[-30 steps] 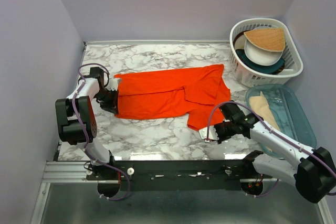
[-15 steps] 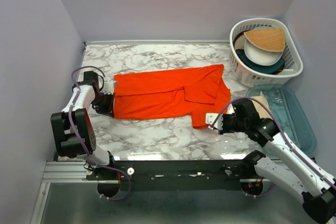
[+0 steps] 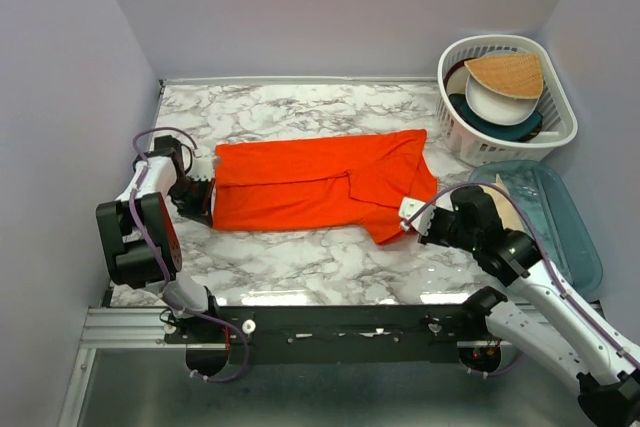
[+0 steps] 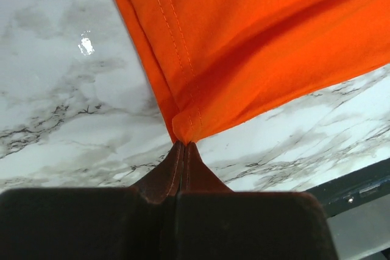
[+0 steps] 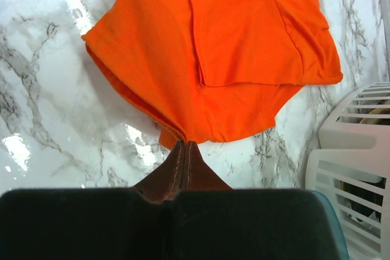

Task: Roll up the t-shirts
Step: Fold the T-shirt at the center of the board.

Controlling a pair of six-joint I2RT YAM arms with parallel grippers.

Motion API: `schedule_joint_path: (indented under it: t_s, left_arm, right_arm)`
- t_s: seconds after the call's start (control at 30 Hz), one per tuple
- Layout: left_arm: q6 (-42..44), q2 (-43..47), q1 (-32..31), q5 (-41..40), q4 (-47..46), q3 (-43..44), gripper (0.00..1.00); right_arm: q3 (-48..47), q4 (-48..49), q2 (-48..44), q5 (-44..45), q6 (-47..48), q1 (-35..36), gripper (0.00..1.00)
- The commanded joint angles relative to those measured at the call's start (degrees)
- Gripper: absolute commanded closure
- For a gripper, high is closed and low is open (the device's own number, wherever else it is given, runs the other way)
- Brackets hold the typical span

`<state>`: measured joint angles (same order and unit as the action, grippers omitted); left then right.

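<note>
One orange-red t-shirt lies stretched sideways across the marble table, folded lengthwise. My left gripper is shut on its near-left hem corner; the stitched hem runs up from the pinched point. At the shirt's right end, my right gripper is shut on a corner of the near sleeve's end. In the right wrist view the t-shirt spreads away from the closed fingers, its layers bunching at the pinch. Both pinched corners look lifted slightly off the table.
A white laundry basket at the back right holds dishes and a tan fan-shaped piece. A teal plastic bin with a beige cloth sits just right of the right arm. Walls close in on the left, back and right.
The left gripper closed on the shirt's left corner and drew it leftward. The right gripper moved up and right with its corner. The shirt now lies straighter and tauter.
</note>
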<state>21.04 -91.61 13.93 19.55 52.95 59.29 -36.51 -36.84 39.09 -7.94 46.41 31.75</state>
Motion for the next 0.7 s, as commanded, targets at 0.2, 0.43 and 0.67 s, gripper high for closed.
schedule_joint_path:
  t_s: [0.2,0.43,0.67]
  left_arm:
    - [-1.1,-4.4,0.6,2.4,1.3,10.0,1.0]
    - [-3.4,-9.2,0.3,4.5,0.8,15.4,1.0]
    - [-5.7,-14.9,-0.9,4.6,-0.2,22.3,1.0]
  right_arm:
    - [-7.0,12.3,9.7,4.2,-0.9,-3.7,0.99]
    - [-11.9,17.0,18.9,2.5,1.8,-10.0,0.99]
    - [-16.9,20.7,28.6,1.8,4.5,-12.7,0.99]
